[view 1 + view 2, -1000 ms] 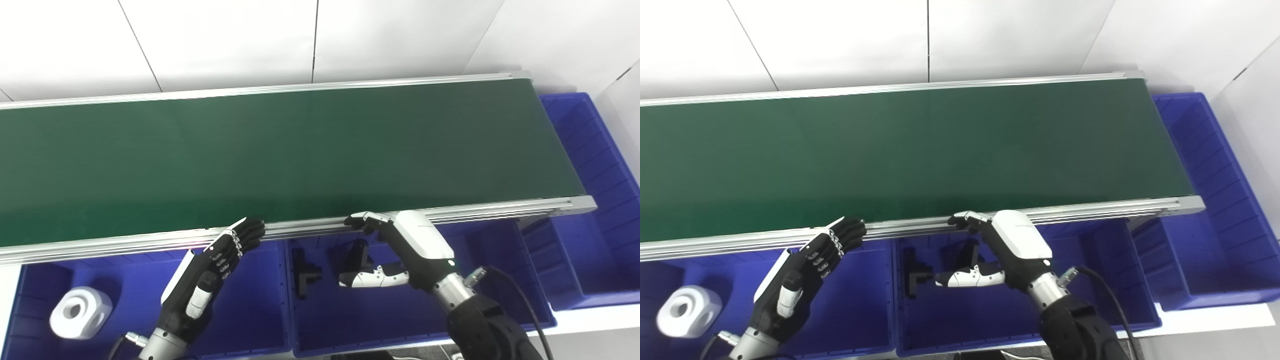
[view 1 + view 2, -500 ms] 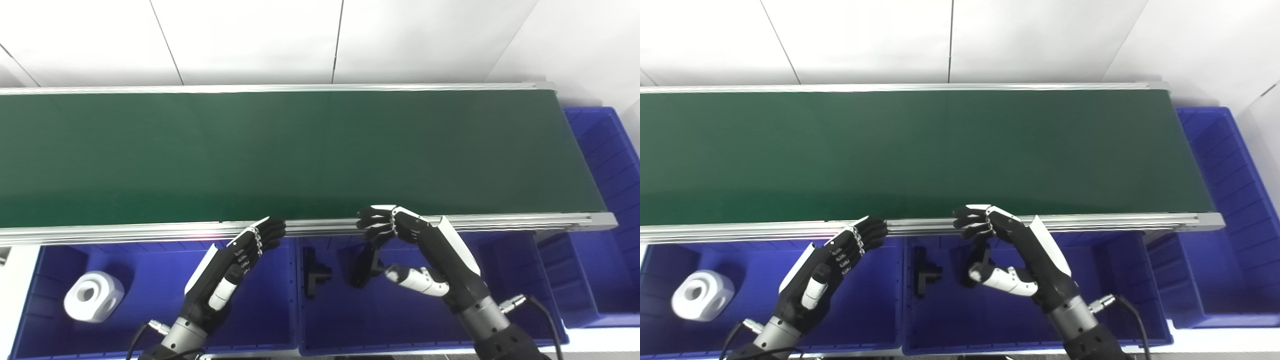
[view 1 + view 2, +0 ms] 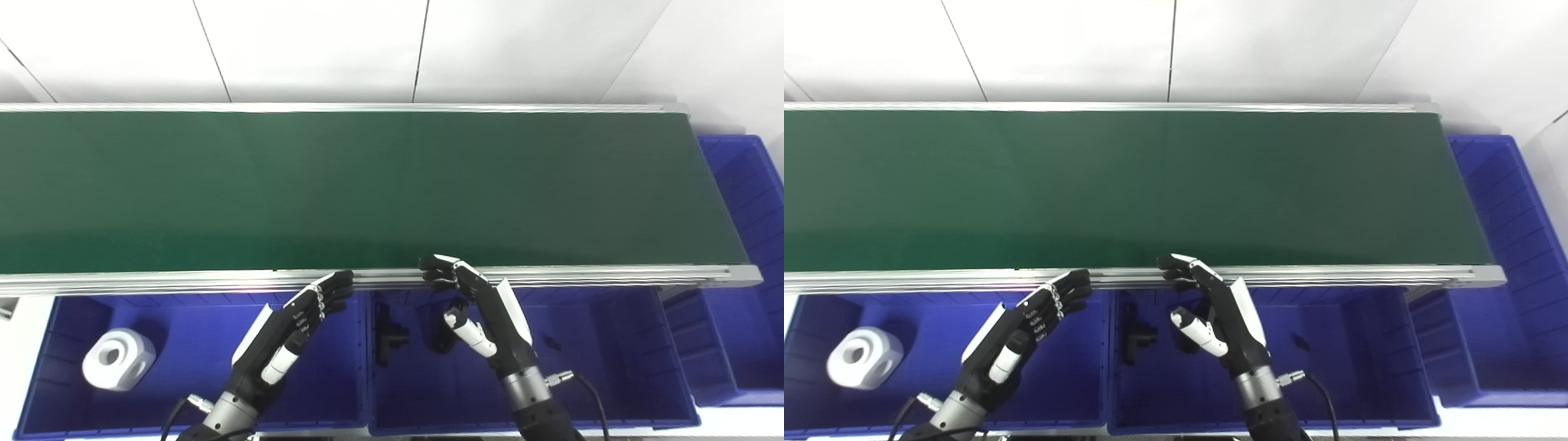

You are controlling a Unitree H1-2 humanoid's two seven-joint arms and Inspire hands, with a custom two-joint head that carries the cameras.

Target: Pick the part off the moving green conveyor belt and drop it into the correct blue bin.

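The fingers (image 3: 327, 293) of both hands are apart and empty at the belt (image 3: 367, 190) rail, no part visible beyond them; black parts (image 3: 387, 334) already lie below in the middle bin (image 3: 612, 318), so another pick awaits.

Left robot hand (image 3: 288, 334) open (fingers straight), right robot hand (image 3: 484, 306) open, fingers curled

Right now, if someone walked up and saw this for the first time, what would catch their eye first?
The long green conveyor belt fills the middle of the view, with no part on it. Below it, the open left hand and right hand hover over the blue bins, fingertips at the belt's near rail. A white part sits in the far-left bin, black parts in the middle one.
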